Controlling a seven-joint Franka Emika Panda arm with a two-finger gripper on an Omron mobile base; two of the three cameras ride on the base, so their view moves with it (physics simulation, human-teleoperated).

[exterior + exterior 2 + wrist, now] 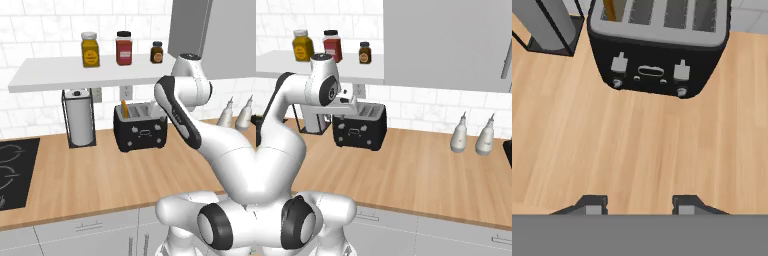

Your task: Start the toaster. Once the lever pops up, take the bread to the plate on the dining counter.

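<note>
end effector (637, 204) hovering part-spread, pinching nothing | toaster (657, 47) sitting ahead on the desk (637, 145), levers facing it | bread (609, 9) standing in far-left slot

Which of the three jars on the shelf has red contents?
The middle jar, with a black lid, between the bigger yellow jar at the left and the small dark jar at the right.

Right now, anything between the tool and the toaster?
No. In the hand view, only bare wood counter lies between the tool and the toaster front.
</note>
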